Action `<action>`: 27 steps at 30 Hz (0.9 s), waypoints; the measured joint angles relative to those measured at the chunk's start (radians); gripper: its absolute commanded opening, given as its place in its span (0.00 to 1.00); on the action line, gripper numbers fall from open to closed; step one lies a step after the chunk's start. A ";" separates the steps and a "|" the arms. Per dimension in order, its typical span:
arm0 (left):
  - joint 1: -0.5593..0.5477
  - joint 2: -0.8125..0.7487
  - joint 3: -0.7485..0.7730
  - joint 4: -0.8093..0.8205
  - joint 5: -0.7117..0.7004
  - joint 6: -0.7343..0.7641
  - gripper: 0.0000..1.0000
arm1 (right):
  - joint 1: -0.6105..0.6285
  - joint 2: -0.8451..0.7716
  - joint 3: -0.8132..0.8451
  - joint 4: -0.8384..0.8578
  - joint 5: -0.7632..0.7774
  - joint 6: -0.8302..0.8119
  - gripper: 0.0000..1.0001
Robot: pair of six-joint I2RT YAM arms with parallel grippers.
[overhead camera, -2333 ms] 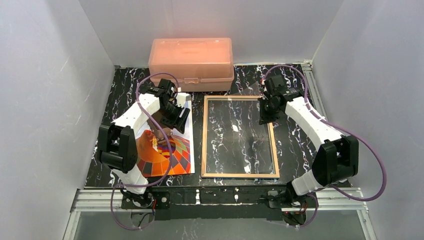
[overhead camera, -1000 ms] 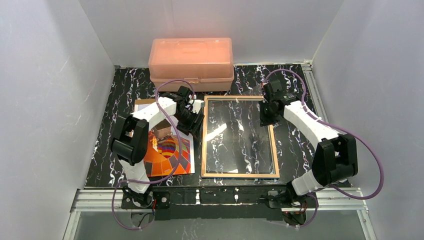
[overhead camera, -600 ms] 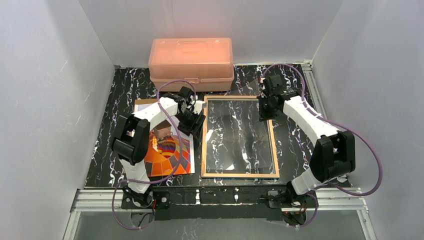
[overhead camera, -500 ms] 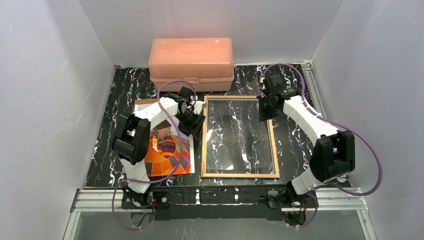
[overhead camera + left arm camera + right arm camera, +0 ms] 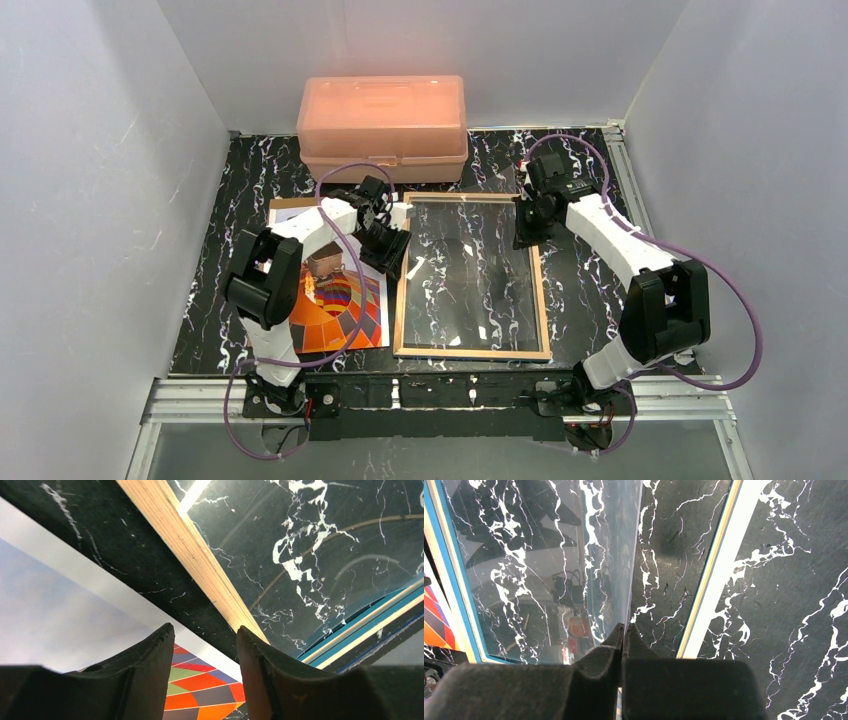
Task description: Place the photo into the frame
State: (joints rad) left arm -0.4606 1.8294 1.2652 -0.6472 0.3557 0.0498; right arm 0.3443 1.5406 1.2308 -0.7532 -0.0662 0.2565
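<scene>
Black marble table [image 5: 250, 170], frame [image 5: 470, 352] beside left claw [image 5: 390, 244]

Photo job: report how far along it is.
Done: nothing seated; the photo lies on the table beside the frame, outside it. In hand: the right gripper is shut on a clear sheet at the frame's far right corner; the left gripper hangs open by the frame's left edge. Left: getting the photo inside.

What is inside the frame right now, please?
Only the black marbled table shows through the frame; the photo lies outside, left of it, partly covered by the left arm.
</scene>
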 measured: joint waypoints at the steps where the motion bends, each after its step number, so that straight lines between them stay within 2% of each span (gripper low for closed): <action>1: -0.001 0.000 -0.011 0.012 0.009 0.000 0.43 | 0.000 0.000 -0.005 0.001 -0.001 0.003 0.01; 5: -0.002 0.000 -0.051 0.051 0.048 -0.021 0.28 | -0.003 -0.001 -0.024 0.002 0.000 0.014 0.01; 13: 0.000 -0.002 -0.092 0.132 0.079 -0.085 0.23 | -0.003 -0.005 -0.062 0.016 0.002 0.040 0.01; 27: 0.003 -0.011 -0.109 0.157 0.089 -0.112 0.18 | -0.004 -0.010 -0.083 0.030 0.027 0.089 0.01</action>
State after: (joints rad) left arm -0.4576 1.8179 1.1557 -0.4904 0.4450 -0.0620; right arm 0.3401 1.5303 1.1477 -0.7235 -0.0391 0.3454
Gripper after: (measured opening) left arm 0.187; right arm 0.054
